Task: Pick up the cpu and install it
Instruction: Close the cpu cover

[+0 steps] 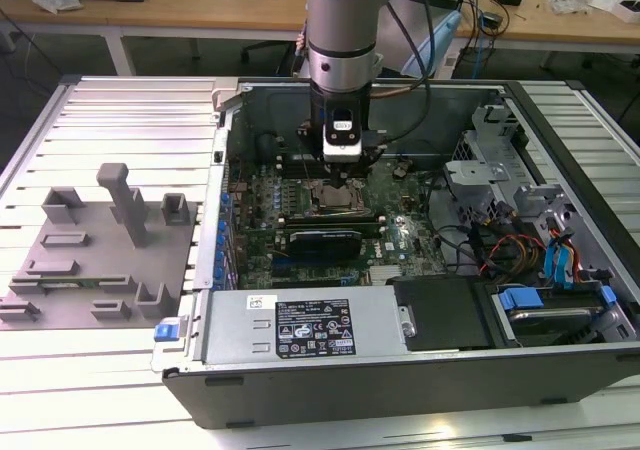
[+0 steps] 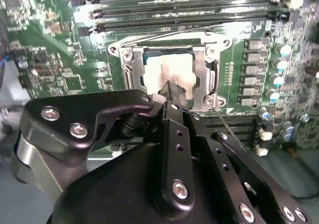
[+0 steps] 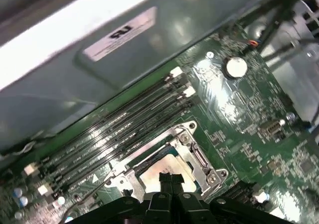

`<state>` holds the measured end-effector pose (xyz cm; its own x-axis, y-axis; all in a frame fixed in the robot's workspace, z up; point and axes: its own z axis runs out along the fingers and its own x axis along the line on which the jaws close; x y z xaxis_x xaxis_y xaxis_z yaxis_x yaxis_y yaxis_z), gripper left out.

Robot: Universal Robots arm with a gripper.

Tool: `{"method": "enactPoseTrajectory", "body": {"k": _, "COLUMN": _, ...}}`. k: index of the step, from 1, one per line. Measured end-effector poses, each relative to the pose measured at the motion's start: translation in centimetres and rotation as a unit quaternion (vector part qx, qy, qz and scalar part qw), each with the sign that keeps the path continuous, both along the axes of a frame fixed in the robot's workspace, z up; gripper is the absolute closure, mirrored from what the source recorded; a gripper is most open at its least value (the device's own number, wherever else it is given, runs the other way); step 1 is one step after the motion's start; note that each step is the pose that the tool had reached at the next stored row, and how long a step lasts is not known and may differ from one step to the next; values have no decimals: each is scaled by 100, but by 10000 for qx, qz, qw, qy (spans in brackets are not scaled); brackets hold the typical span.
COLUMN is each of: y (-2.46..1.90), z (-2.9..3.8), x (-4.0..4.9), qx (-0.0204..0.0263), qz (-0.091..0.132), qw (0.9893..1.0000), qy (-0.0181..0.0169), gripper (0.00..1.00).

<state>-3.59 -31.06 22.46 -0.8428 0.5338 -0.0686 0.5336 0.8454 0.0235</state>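
We see the cpu (image 2: 162, 70) lying flat inside the socket frame (image 2: 199, 67) on the motherboard (image 2: 50, 50), within the open computer case (image 1: 420, 380). The gripper (image 2: 171, 90) hangs just over its middle, fingers pressed together, nothing between them

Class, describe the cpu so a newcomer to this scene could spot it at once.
Look inside the open computer case at the green motherboard. Beside its long memory slots sits a metal socket frame; the cpu is the flat silvery square within it.
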Motion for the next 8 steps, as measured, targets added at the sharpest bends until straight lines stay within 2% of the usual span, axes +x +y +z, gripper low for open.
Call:
{"method": "enactPoseTrajectory", "body": {"k": 1, "y": 0, "z": -1, "x": 0, "qx": -4, "qz": 89, "qw": 10000, "qy": 0, "gripper": 89}}
{"method": "enactPoseTrajectory", "body": {"k": 2, "y": 0, "z": -2, "x": 0, "qx": -13, "qz": 275, "qw": 9996, "qy": 0, "gripper": 89}}
{"method": "enactPoseTrajectory", "body": {"k": 4, "y": 0, "z": -4, "x": 0, "qx": -31, "qz": 653, "qw": 9979, "qy": 0, "gripper": 89}}
{"method": "enactPoseTrajectory", "body": {"k": 6, "y": 0, "z": -6, "x": 0, "qx": -46, "qz": 979, "qw": 9952, "qy": 0, "gripper": 89}}
{"method": "enactPoseTrajectory", "body": {"k": 8, "y": 0, "z": -9, "x": 0, "qx": -61, "qz": 1288, "qw": 9917, "qy": 0, "gripper": 89}}
